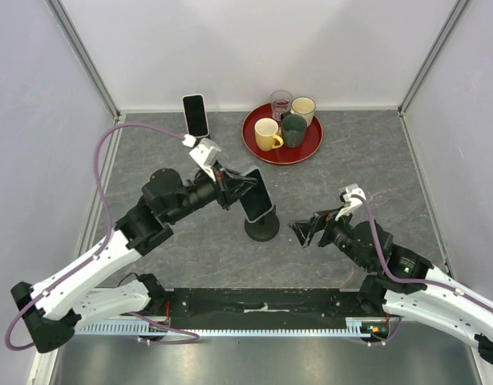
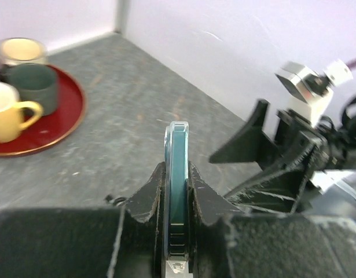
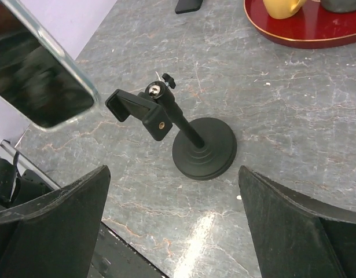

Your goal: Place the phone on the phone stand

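Note:
My left gripper (image 1: 244,191) is shut on a phone (image 1: 258,195) with a dark screen and pale case, and holds it tilted just above the black phone stand (image 1: 262,227). In the left wrist view the phone (image 2: 176,168) stands edge-on between the fingers (image 2: 147,197). In the right wrist view the phone (image 3: 39,75) hangs at the upper left, apart from the stand's empty clamp (image 3: 149,113) and round base (image 3: 204,149). My right gripper (image 1: 306,231) is open and empty, well above the table just right of the stand; it also shows in its own wrist view (image 3: 173,174).
A second phone (image 1: 195,115) stands upright at the back of the table. A red tray (image 1: 251,138) at the back right holds a yellow mug (image 1: 268,134), a dark green mug (image 1: 294,130), a cream mug (image 1: 303,107) and a glass (image 1: 280,103). Walls enclose three sides.

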Controlling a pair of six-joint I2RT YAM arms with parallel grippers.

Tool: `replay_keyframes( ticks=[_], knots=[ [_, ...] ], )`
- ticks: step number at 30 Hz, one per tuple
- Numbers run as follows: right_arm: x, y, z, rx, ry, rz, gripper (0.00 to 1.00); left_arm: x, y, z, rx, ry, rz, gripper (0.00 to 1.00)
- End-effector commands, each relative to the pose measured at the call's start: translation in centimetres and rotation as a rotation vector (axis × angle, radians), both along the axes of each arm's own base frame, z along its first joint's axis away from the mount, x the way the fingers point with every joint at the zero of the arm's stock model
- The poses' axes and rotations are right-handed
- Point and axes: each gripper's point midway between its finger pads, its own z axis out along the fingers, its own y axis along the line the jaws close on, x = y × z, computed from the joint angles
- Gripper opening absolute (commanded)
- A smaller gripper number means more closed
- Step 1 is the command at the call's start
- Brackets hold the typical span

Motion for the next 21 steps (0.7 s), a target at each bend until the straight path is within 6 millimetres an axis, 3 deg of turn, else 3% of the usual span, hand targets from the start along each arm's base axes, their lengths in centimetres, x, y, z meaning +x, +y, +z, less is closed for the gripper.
replay_keyframes(
  ticks=[1,2,5,6,8,9,15,19,21],
  knots=[
    [0.7,2.1,0.5,0.052,-0.003,0.017,0.98,2.9,5.5,2.5,-0.024,-0.066,0.324,0.02],
    [1.0,2.8,1.6,0.085,-0.034,0.032,0.98,3.3,6.6,2.4,-0.014,-0.063,0.382,0.02],
    [2.0,4.7,1.6,0.083,-0.038,0.041,0.94,3.2,9.1,3.5,-0.041,-0.091,0.468,0.02],
    [2.5,5.6,0.6,0.045,-0.019,0.043,0.91,2.9,9.8,3.8,-0.055,-0.099,0.484,0.02],
    [3.4,6.5,0.9,0.037,-0.021,0.032,0.84,3.0,10.5,3.9,-0.068,-0.1,0.516,0.02],
    [3.9,7.1,-0.5,-0.013,0.004,0.022,0.82,3.0,10.6,4.1,-0.075,-0.103,0.521,0.02],
    [5.4,8.8,-1.6,-0.08,0.005,0.008,0.63,3.7,9.5,5.4,-0.09,-0.122,0.504,0.02],
    [5.8,8.8,-1.9,-0.106,-0.009,-0.002,0.48,4.2,8.1,5.8,-0.083,-0.134,0.47,0.02],
    [5.9,8.4,-2.4,-0.133,-0.005,-0.013,0.44,4.2,7.0,5.9,-0.08,-0.159,0.425,0.02]
  ],
)
